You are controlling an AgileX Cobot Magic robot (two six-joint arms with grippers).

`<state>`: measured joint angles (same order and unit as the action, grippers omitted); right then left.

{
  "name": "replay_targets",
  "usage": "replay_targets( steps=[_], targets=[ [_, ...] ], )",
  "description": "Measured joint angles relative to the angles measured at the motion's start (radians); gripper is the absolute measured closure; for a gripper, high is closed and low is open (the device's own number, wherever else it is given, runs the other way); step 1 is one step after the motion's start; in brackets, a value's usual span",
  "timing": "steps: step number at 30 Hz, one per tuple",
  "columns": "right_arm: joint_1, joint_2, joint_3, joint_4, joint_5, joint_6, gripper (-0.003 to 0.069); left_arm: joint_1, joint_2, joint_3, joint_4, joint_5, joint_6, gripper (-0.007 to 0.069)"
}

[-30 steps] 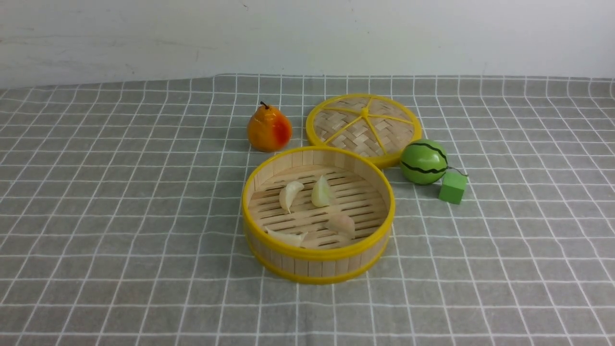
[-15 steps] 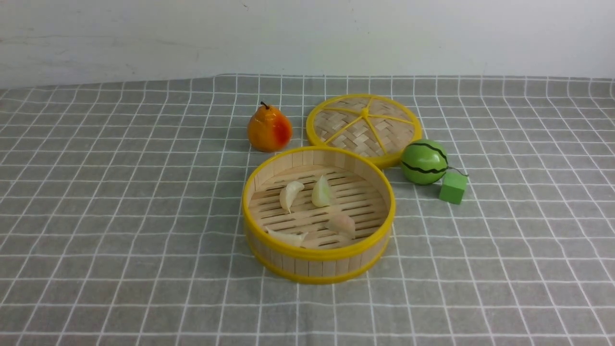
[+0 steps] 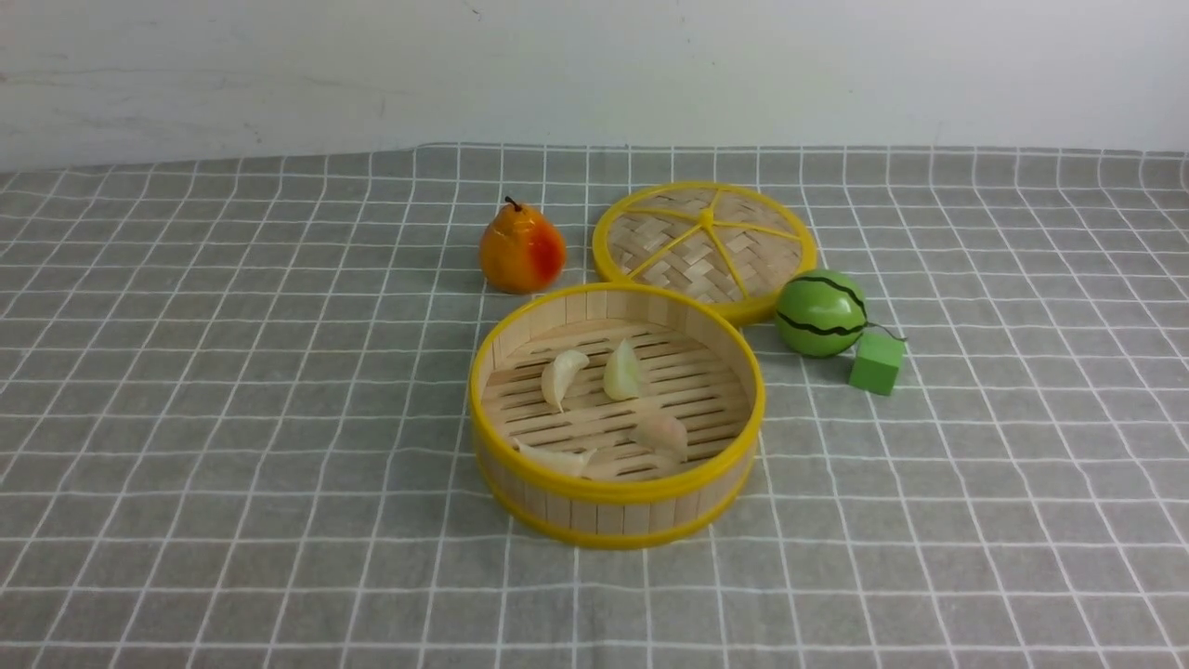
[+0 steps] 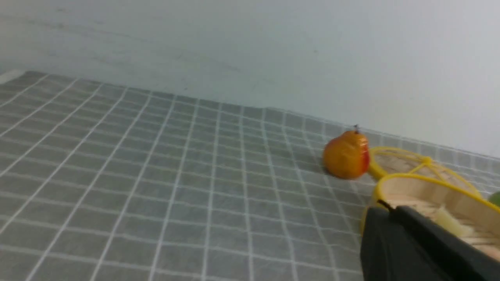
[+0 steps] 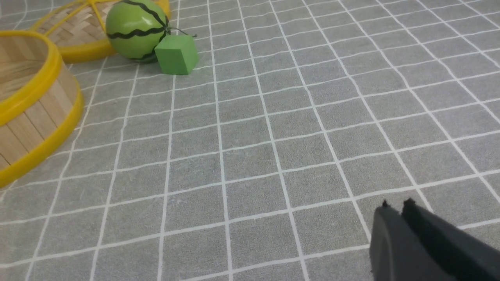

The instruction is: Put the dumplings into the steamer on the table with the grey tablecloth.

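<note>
Dumplings lie in the steamer; both grippers look clenched, empty; no writing legible.

The steamer is pale wooden slats bound by smooth, glossy yellow rims; its lid is woven bamboo strip. The dumplings look dull and matt. The grey tablecloth is matt woven fabric. The pear and watermelon shine; the green cube is matt.
</note>
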<state>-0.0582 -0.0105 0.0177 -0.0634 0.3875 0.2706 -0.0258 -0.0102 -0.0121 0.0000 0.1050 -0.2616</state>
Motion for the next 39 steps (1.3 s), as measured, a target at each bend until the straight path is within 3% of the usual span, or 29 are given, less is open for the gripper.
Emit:
replay_targets(
  steps=[5, 14, 39],
  targets=[
    [0.0, 0.0, 0.0, 0.0, 0.0, 0.0, 0.0615, 0.065, 0.0, 0.039, 0.0, 0.084, -0.001, 0.0638],
    [0.0, -0.001, 0.0, 0.0, 0.0, 0.001, 0.0599, 0.066, 0.0, 0.043, 0.0, 0.257, 0.01, 0.0638],
    [0.0, -0.001, 0.0, 0.0, 0.0, 0.001, 0.0575, 0.066, 0.0, 0.043, 0.0, 0.262, 0.046, 0.0638]
  ],
)
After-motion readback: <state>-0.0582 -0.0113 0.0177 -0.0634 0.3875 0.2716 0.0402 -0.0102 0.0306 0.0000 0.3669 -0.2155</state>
